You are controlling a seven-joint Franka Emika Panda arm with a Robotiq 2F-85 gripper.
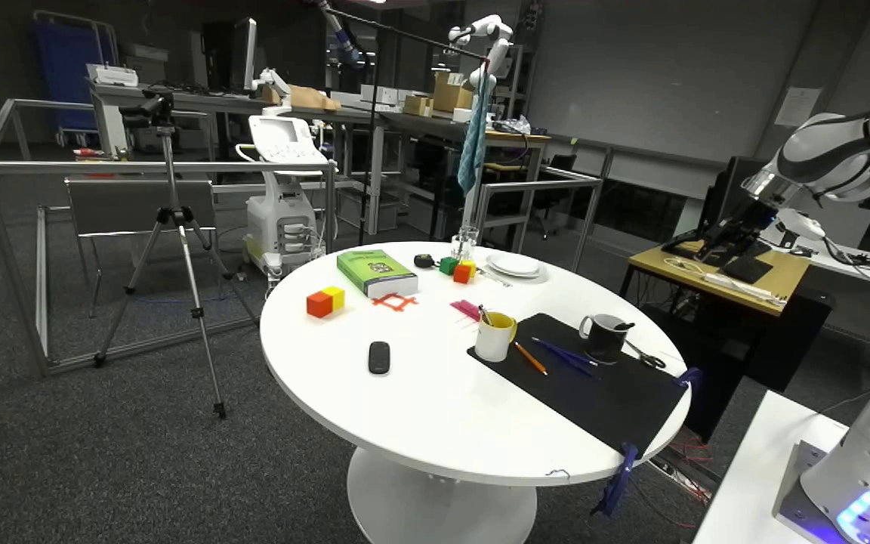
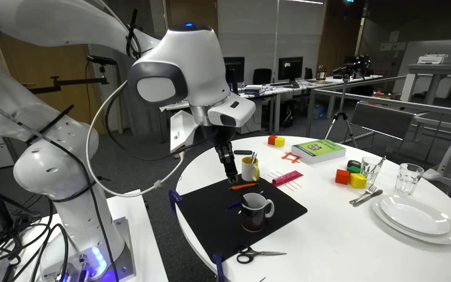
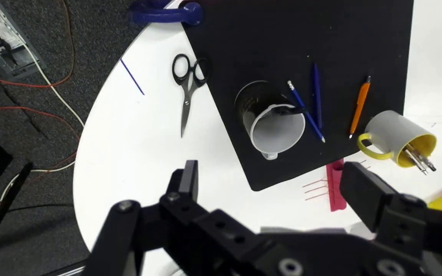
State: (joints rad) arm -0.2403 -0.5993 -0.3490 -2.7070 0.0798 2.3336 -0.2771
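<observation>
Dark, white-handled mug [image 2: 253, 216], pale inside, upright on black mat [image 2: 210, 209], tool [image 3: 274, 184] with jaws apart

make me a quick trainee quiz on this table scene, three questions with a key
1. True or false: the jaws are shut on the scissors.
2. Multiple choice: which of these stands on the black mat? a) the stacked plates b) the dark mug c) the green book
3. Count: how many blue writing tools lie on the mat?

Key: 1. False, the jaws stand open and empty. 2. b. 3. Two.
</observation>
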